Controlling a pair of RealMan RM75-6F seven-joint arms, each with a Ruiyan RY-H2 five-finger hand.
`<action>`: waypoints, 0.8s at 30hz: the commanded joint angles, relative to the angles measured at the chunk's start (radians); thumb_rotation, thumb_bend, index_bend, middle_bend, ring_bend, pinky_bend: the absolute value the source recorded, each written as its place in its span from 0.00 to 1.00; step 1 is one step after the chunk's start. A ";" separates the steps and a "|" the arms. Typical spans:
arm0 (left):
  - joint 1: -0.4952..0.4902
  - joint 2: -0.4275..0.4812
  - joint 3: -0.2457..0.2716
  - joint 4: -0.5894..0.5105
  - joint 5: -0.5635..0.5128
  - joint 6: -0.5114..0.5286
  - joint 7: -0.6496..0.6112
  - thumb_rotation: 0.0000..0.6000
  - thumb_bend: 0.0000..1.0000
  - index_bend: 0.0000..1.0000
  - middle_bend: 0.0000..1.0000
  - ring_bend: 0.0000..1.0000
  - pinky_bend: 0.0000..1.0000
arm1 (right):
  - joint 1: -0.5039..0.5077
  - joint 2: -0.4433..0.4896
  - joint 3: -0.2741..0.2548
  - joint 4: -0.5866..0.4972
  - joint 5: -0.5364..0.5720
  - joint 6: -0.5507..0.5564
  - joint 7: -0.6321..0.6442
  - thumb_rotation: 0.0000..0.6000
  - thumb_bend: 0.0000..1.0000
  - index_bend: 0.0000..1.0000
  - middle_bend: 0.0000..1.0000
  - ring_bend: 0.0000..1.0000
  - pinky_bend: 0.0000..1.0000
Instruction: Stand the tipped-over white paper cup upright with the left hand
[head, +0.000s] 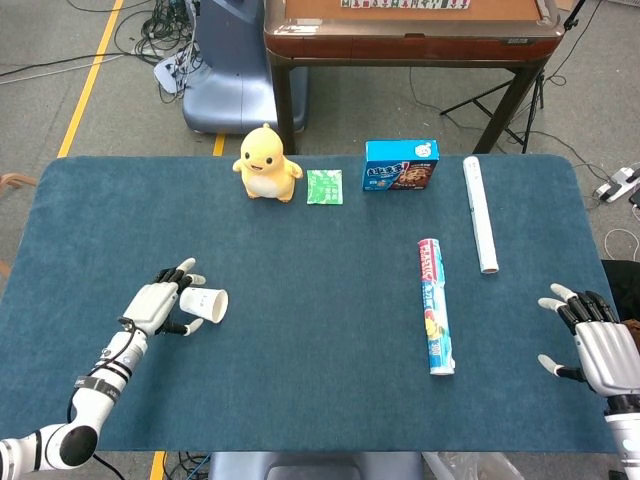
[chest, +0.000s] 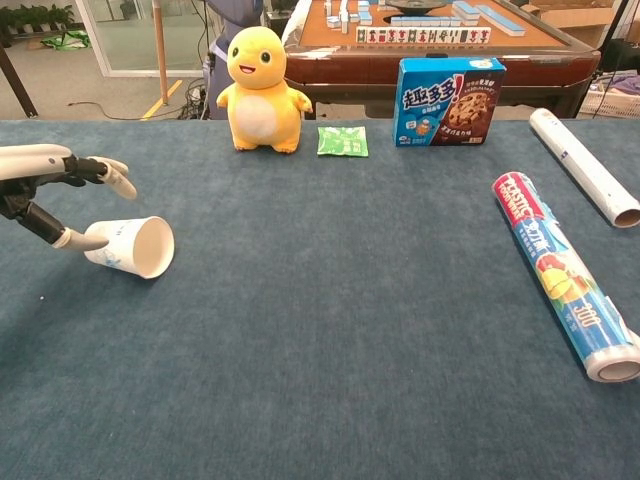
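Observation:
The white paper cup (head: 205, 303) (chest: 135, 246) lies on its side on the blue table cloth at the left, its open mouth facing right. My left hand (head: 155, 308) (chest: 50, 190) is just left of the cup's base with its fingers spread. Its thumb tip reaches the cup's closed end, while the other fingers hang above the cup and apart from it. My right hand (head: 595, 345) hovers at the table's right edge with fingers apart and nothing in it; only the head view shows it.
A yellow duck toy (head: 266, 163) (chest: 260, 90), a green packet (head: 324, 187) and a blue cookie box (head: 400, 165) line the far edge. A white roll (head: 479, 213) and a cling-film roll (head: 435, 305) (chest: 560, 270) lie on the right half.

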 joint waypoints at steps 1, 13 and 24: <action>-0.052 0.049 0.060 -0.045 0.004 0.020 0.186 1.00 0.24 0.07 0.00 0.00 0.00 | 0.000 0.001 0.000 0.000 -0.001 0.001 0.001 1.00 0.12 0.26 0.13 0.11 0.10; -0.129 0.045 0.090 -0.074 -0.039 0.002 0.296 1.00 0.24 0.04 0.00 0.00 0.00 | -0.005 0.011 0.001 -0.007 -0.003 0.011 0.007 1.00 0.12 0.26 0.13 0.11 0.10; -0.186 -0.007 0.144 -0.040 -0.031 0.042 0.443 1.00 0.24 0.06 0.00 0.00 0.00 | -0.016 0.025 0.009 -0.016 -0.003 0.038 0.017 1.00 0.12 0.26 0.13 0.11 0.10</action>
